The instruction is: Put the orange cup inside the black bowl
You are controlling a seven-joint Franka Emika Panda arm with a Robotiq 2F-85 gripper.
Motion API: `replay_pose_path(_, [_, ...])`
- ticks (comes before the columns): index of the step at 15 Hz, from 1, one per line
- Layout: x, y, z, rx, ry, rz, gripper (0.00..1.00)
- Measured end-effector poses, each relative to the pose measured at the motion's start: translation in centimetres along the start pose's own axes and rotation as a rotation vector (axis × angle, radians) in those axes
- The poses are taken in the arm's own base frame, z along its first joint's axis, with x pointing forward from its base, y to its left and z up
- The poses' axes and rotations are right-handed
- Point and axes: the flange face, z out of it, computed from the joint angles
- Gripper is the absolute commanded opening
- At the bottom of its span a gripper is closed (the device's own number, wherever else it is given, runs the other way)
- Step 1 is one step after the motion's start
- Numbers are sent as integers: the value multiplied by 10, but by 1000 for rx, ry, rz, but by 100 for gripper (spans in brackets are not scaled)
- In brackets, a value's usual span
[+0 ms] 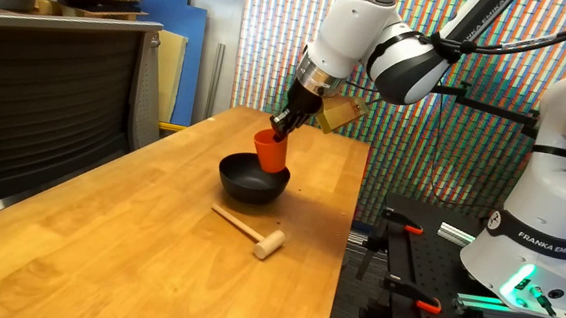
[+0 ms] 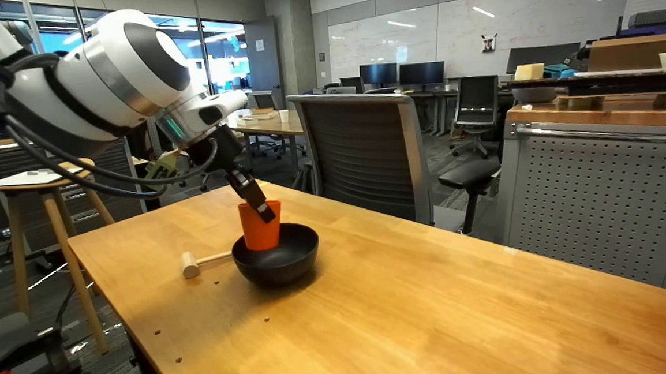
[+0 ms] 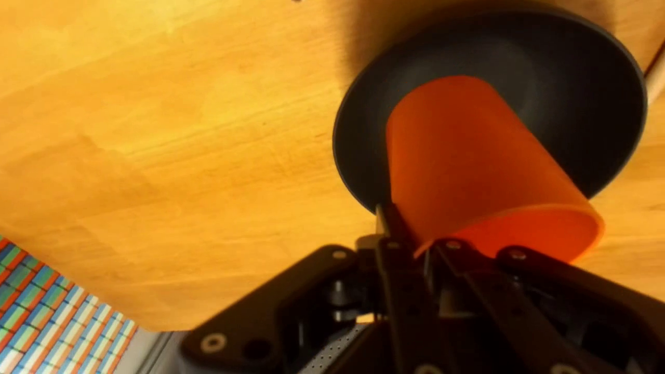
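Grip: the hand (image 1: 279, 135) is clamped on the orange cup (image 1: 271, 155), pinching its wall at the rim. In an exterior view one of the fingertips (image 2: 266, 213) overlaps the cup's outer face just below the lip; in the wrist view the rim runs in between the fingers (the contact itself is dark and partly hidden there).

Cup relative to hand: it hangs below the fingertips, mouth up and slightly tilted, the body and base reaching lower than any part of the hand. In both exterior views the base end falls within the outline of the mouth of the black bowl (image 1: 250, 190); how deep it sits, or whether it touches the bowl, cannot be made out.

Bowl: standing upright on the table (image 1: 163, 248), nearer the long edge that faces the robot's base (image 1: 546, 198) than the opposite long edge, where an office chair (image 2: 360, 156) stands; well apart from every corner in view.

Also noted: the wooden mallet (image 1: 265, 245), lying on the table near the bowl and apart from it, head toward the robot-side edge, handle end toward the chair-side edge. In the wrist view a short piece of pale handle shows just past the bowl's rim.
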Motion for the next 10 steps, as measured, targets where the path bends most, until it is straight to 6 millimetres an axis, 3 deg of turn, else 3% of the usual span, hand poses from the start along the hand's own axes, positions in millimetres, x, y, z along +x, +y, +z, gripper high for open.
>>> replay_pose_path(6, [17,-6,2,43,37,-10,2])
replay_pose_path(10, [14,2,42,19,-26,20,2])
